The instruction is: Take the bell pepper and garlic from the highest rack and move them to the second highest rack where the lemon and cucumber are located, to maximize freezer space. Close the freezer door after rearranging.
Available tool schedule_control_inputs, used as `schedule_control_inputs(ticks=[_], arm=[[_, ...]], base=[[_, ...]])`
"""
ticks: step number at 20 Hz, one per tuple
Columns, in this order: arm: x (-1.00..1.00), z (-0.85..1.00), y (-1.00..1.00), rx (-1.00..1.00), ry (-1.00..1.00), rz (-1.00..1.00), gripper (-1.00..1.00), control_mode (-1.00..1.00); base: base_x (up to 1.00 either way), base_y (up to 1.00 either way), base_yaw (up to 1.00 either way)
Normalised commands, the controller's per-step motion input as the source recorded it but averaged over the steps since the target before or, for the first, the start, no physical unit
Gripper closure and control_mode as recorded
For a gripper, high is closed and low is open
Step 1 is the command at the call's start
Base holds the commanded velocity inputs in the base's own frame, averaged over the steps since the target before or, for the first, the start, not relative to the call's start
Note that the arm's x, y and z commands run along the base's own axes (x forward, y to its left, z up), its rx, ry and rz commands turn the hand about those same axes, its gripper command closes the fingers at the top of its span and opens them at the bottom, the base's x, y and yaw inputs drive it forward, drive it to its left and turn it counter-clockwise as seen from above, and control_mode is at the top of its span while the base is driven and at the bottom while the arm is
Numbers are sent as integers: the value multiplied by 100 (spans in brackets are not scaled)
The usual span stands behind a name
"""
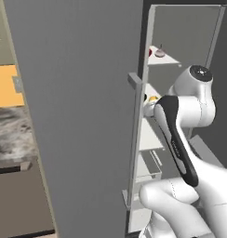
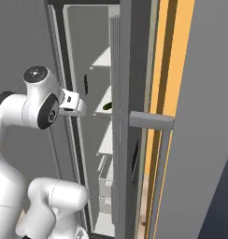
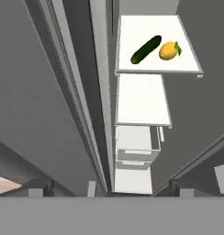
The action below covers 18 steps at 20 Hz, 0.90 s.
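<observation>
Up on the highest rack (image 1: 167, 59) sat the garlic (image 1: 160, 51), upright beside a red sliver I took for the bell pepper (image 1: 150, 52). Light, papery and easily bruised, I judged; I would pinch its bulb's sides. My jaws stood released, holding nothing.

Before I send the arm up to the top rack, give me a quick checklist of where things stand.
1. Freezer door open: ok.
2. Garlic on the top rack: ok, still to move.
3. Bell pepper: cannot tell; just a red sliver at the top rack's edge.
4. Lemon and cucumber on their rack, with bare space beside them: ok.
5. Fingers apart, nothing held: ok.
6. Gripper aimed at the top rack: not ok; the hand view looks down at lower shelves.
</observation>
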Motion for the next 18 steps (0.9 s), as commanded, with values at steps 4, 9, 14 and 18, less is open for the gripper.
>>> schedule_control_inputs(ticks=[4, 9, 14, 18], arm=[[0, 0, 0, 0, 0, 0, -100, 100], [0, 0, 0, 0, 0, 0, -100, 100], [0, 0, 0, 0, 0, 0, -100, 100], [0, 6, -10, 0, 0, -3, -100, -100]], base=[[51, -42, 0], [82, -16, 0], [73, -2, -2], [5, 0, 0]])
